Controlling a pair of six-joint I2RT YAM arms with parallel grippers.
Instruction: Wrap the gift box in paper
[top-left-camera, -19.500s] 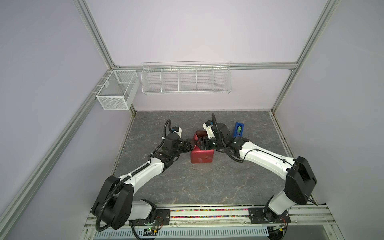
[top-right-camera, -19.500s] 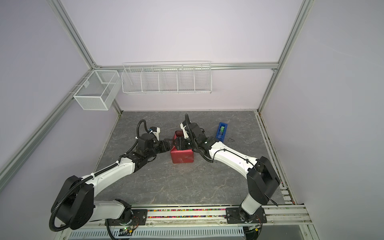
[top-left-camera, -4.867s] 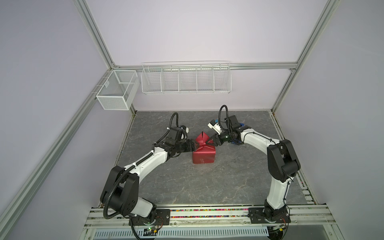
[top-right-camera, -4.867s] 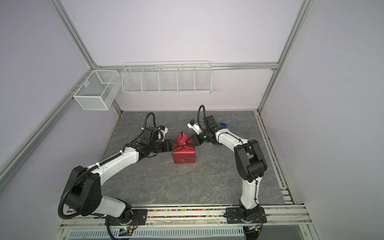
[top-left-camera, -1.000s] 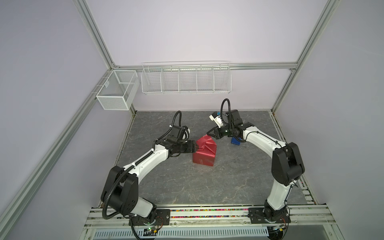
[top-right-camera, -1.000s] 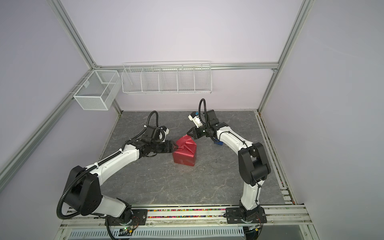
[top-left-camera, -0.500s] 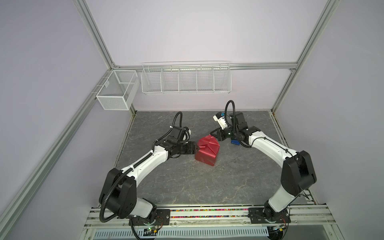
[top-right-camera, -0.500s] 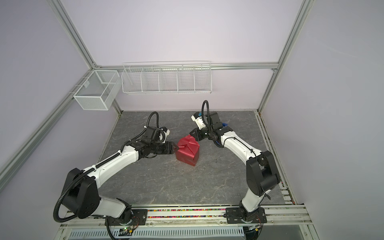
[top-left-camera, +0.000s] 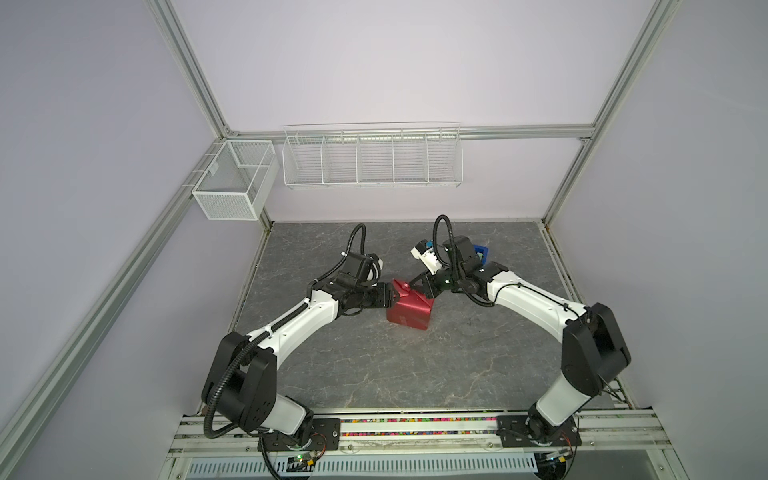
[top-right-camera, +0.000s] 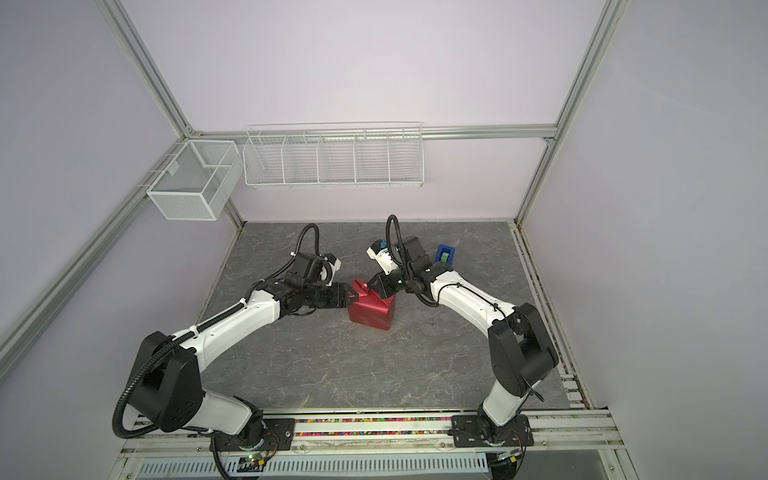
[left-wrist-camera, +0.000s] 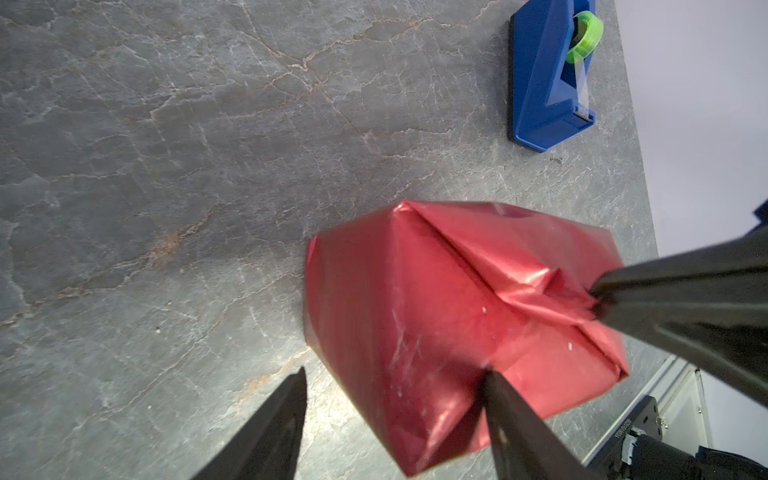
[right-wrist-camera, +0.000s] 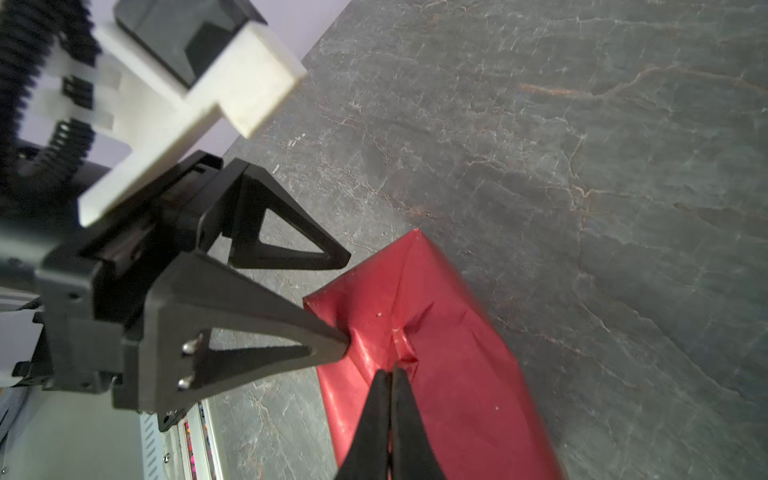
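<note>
The paper peak that stood up over the package some seconds ago now lies folded down, and the package sits more turned; the paper (top-left-camera: 409, 311) covers the gift box fully, so the box itself is hidden; it stands on the table (top-left-camera: 374, 374) between the two arms. The step in hand, I judge, is closing the top fold; the right gripper (right-wrist-camera: 392, 368) has its jaws together, tips on the puckered fold, and whether paper is nipped between them I cannot tell; the left gripper (left-wrist-camera: 395, 374) has its jaws apart, one fingertip (right-wrist-camera: 330, 340) touching the package, holding nothing. The next move probably needs the fold kept flat while tape comes from the tape dispenser (top-right-camera: 446, 254), well apart behind the right arm; otherwise the flap can spring up. The package is nearly a cube, with no clear long axis; it sits skew to the table edges, one lower corner pointing frontward, folded end up.
</note>
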